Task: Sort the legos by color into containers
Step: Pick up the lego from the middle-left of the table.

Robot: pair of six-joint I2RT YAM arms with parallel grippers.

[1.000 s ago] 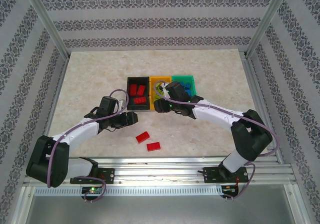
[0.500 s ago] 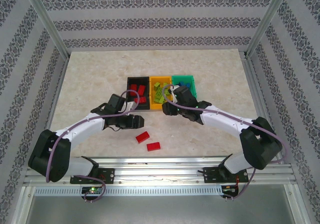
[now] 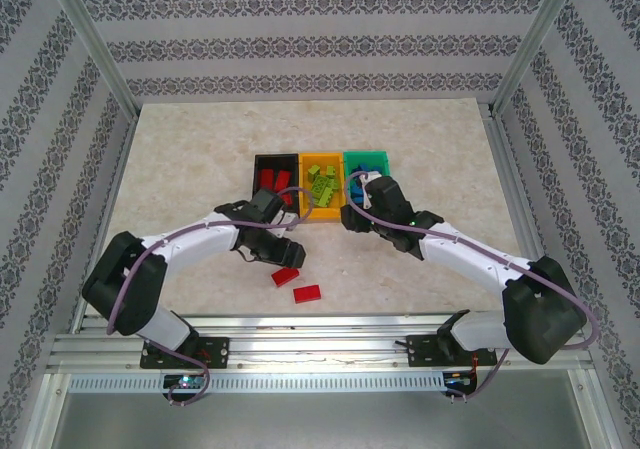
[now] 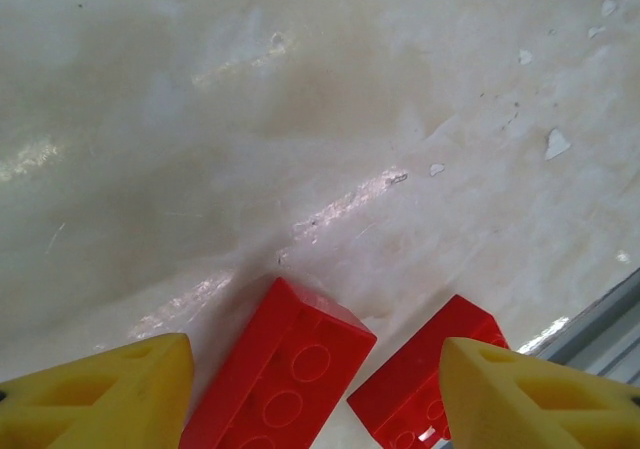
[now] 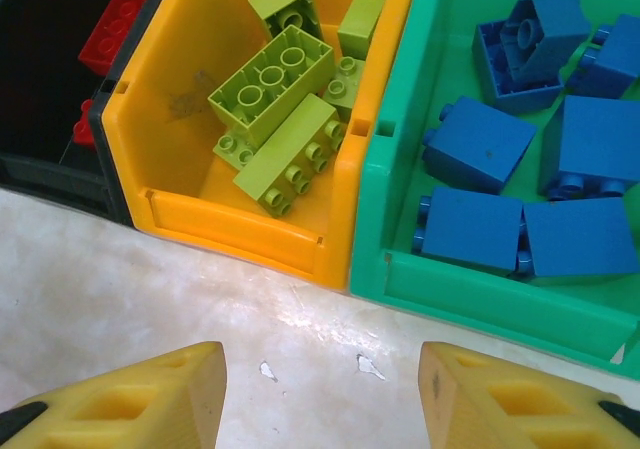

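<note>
Lego in red [image 4: 272,394] beneath released left pincer [image 4: 315,361], right pincer [image 5: 320,364] released before orange bin [image 5: 240,235]

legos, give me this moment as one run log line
left gripper: open, lined up on red brick | right gripper: open, empty | orange bin: lime bricks | green bin: blue bricks | table: second red brick loose

We find the left hand [image 4: 315,374] spread astride one red brick [image 4: 285,369], a second red brick [image 4: 425,379] just beside it near one finger, bare bench [image 4: 300,99] beyond; the right hand [image 5: 320,374] faces the front walls of the orange bin [image 5: 240,234] and green bin [image 5: 480,294] across bare bench.
</note>
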